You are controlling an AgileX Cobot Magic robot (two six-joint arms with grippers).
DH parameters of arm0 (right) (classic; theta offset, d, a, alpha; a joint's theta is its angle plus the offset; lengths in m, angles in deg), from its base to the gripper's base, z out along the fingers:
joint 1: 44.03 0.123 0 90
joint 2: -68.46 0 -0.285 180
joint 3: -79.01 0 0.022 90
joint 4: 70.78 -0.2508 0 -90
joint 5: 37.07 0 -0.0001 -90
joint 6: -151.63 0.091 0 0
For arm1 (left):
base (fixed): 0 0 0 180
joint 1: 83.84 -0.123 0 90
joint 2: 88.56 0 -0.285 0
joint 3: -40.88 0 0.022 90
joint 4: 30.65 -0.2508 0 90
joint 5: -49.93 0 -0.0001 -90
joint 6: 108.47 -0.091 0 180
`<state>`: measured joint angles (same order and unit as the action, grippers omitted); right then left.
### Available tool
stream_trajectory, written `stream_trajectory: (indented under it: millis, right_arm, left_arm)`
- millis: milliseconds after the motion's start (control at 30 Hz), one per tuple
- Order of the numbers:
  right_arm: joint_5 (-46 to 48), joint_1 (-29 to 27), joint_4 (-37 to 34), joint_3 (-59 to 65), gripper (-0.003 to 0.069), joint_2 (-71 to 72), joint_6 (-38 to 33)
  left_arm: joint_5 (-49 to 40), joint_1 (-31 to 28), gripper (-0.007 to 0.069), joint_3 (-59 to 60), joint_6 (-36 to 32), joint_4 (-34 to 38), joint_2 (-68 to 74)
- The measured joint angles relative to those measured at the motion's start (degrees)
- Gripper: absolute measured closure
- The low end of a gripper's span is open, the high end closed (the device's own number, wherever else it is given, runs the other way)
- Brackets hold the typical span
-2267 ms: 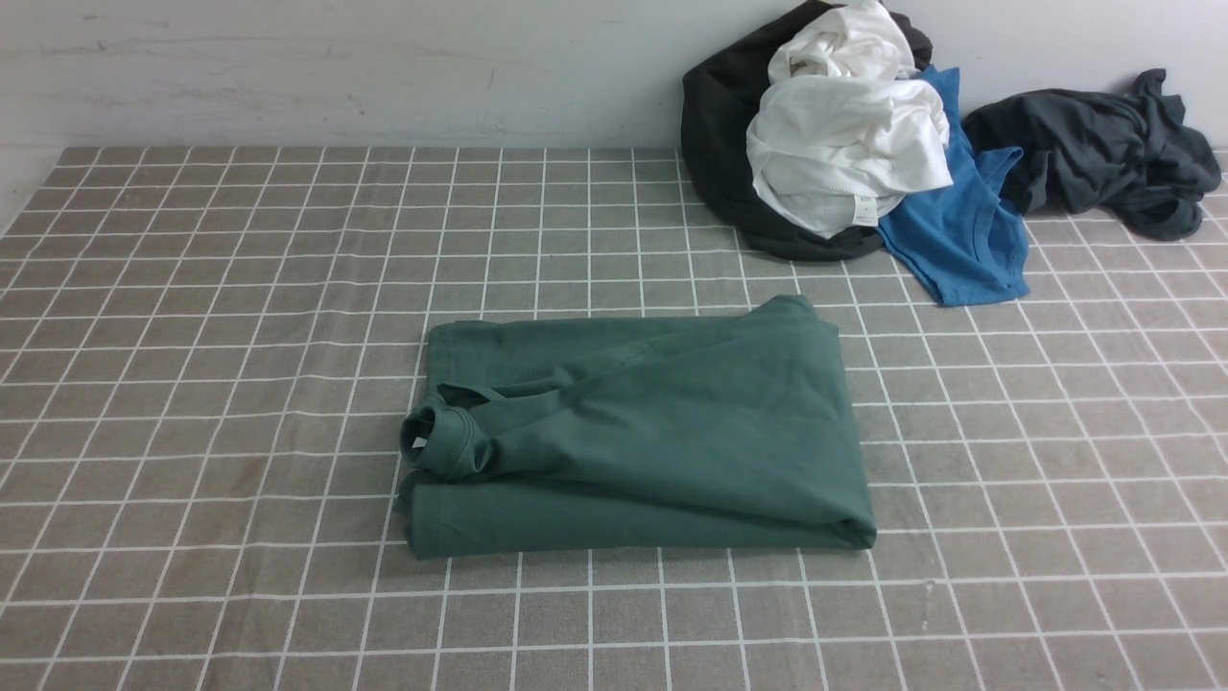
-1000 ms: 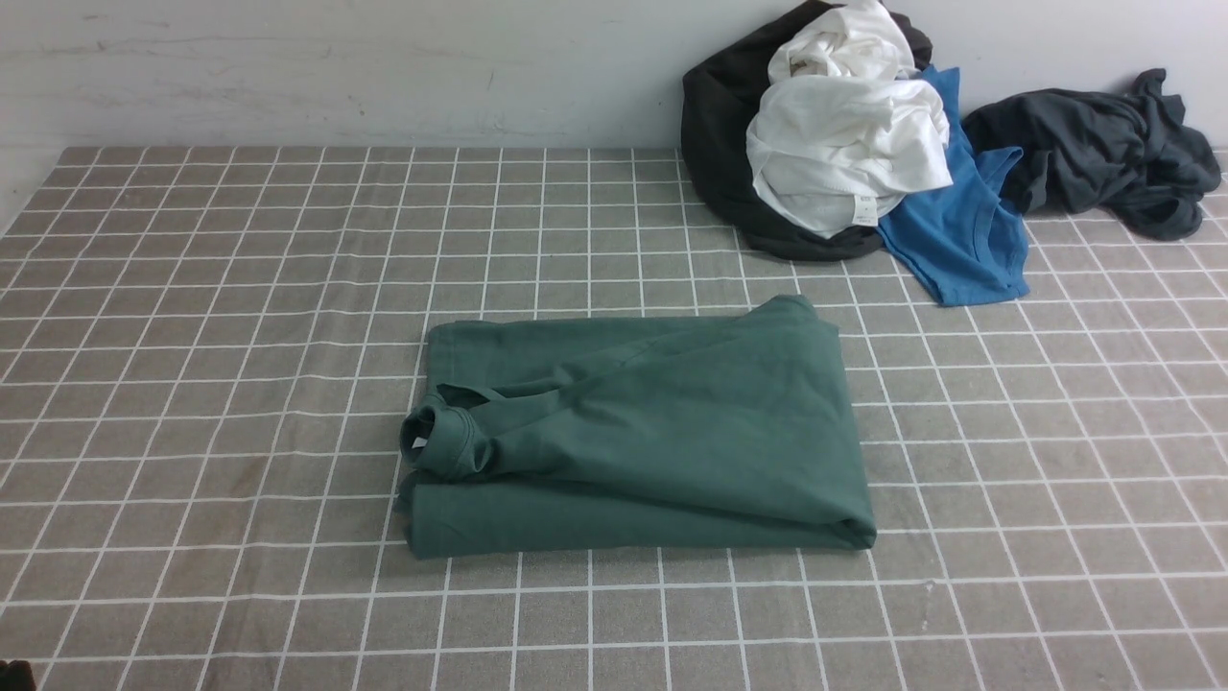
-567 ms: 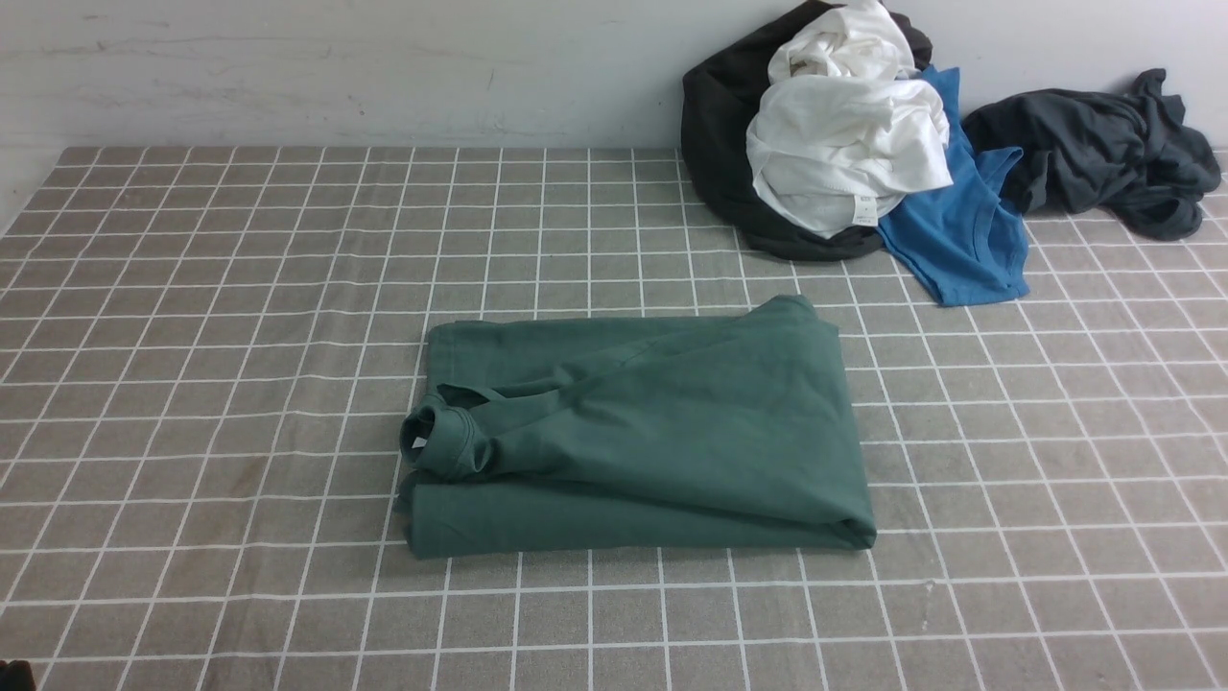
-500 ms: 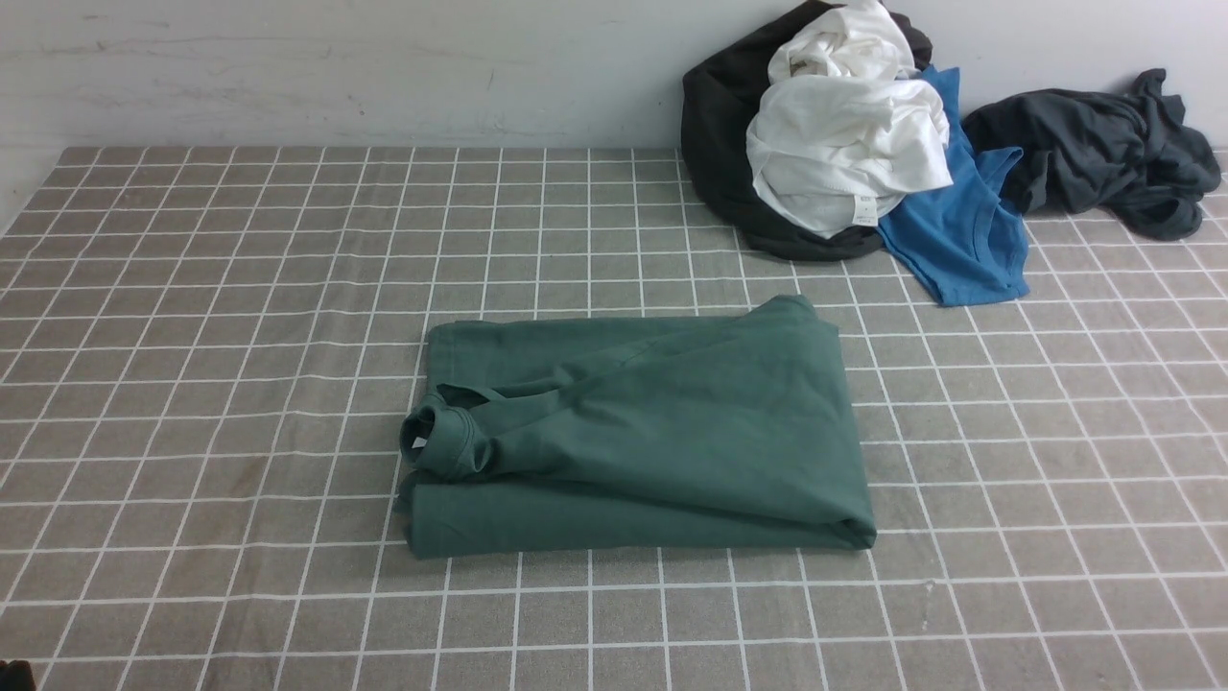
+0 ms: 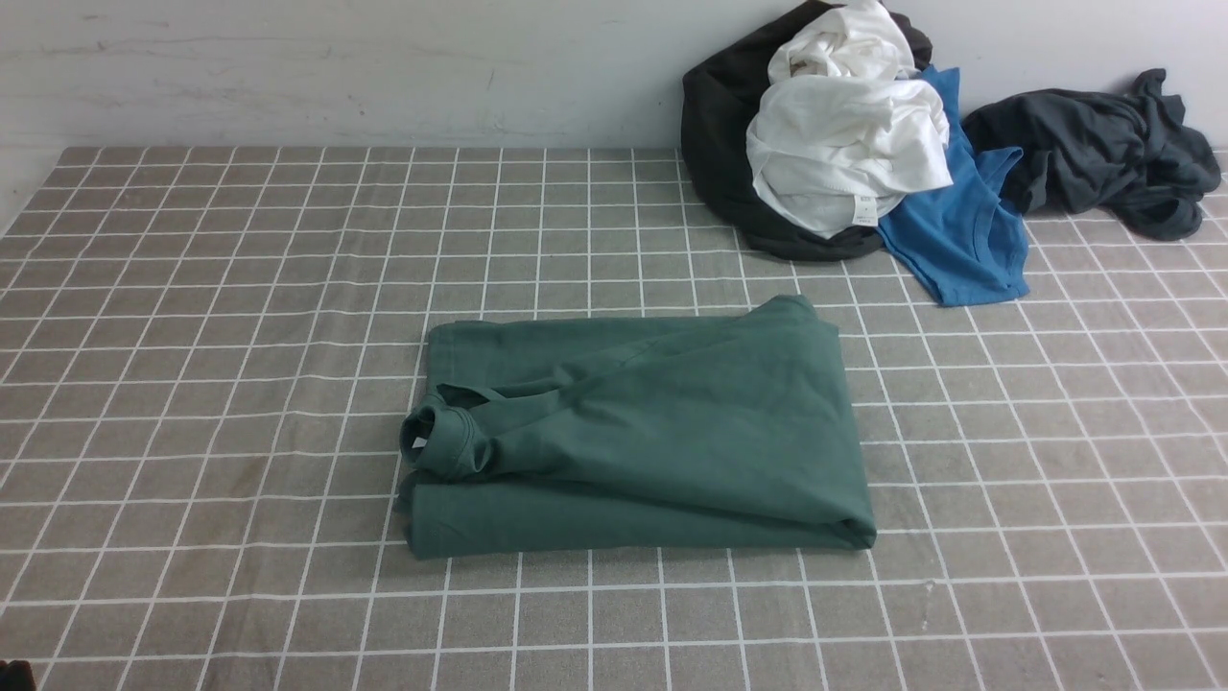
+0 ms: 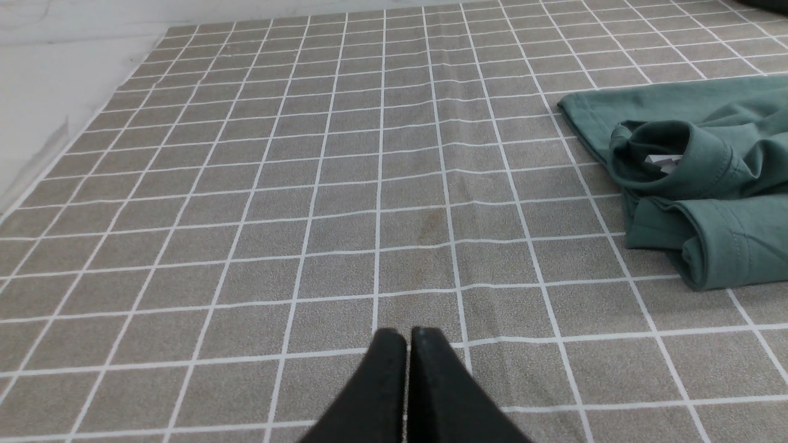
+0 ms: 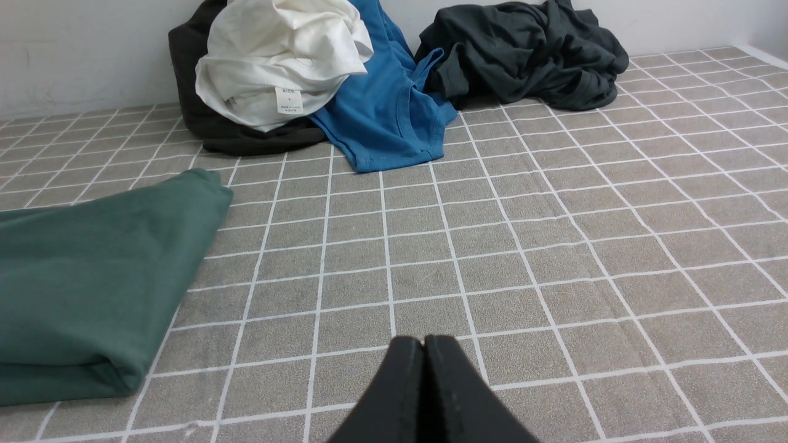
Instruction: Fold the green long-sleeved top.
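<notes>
The green long-sleeved top (image 5: 652,432) lies folded into a compact rectangle in the middle of the checked tablecloth, its ribbed neck with a white label (image 5: 418,441) at its left edge. The left wrist view shows the neck end of the top (image 6: 689,172); the right wrist view shows its other folded end (image 7: 92,277). My left gripper (image 6: 407,335) is shut and empty over bare cloth, well clear of the top. The right gripper (image 7: 423,340) is shut on nothing too, off to the top's right side. In the front view only a dark sliver shows at the bottom left corner.
At the back right, against the wall, lies a heap of a white garment (image 5: 844,144) on a black one (image 5: 720,144), with a bright blue T-shirt (image 5: 959,230) beside it and a dark charcoal garment (image 5: 1103,154) further right. The checked tablecloth (image 5: 240,288) covers the table.
A dark sliver has appeared at the bottom left corner of the front view since the earliest frame. The top and the clothes pile have not moved.
</notes>
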<state>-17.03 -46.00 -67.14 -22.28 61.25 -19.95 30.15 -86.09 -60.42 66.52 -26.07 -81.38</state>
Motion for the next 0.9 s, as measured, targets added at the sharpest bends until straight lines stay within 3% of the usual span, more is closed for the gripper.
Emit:
stream_trajectory:
  millis: [900]
  right_arm:
    - [0.0,0.0,0.0,0.0,0.0673,0.0,-2.5]
  left_arm:
    - [0.0,0.0,0.0631,0.0,0.0,0.0,0.0]
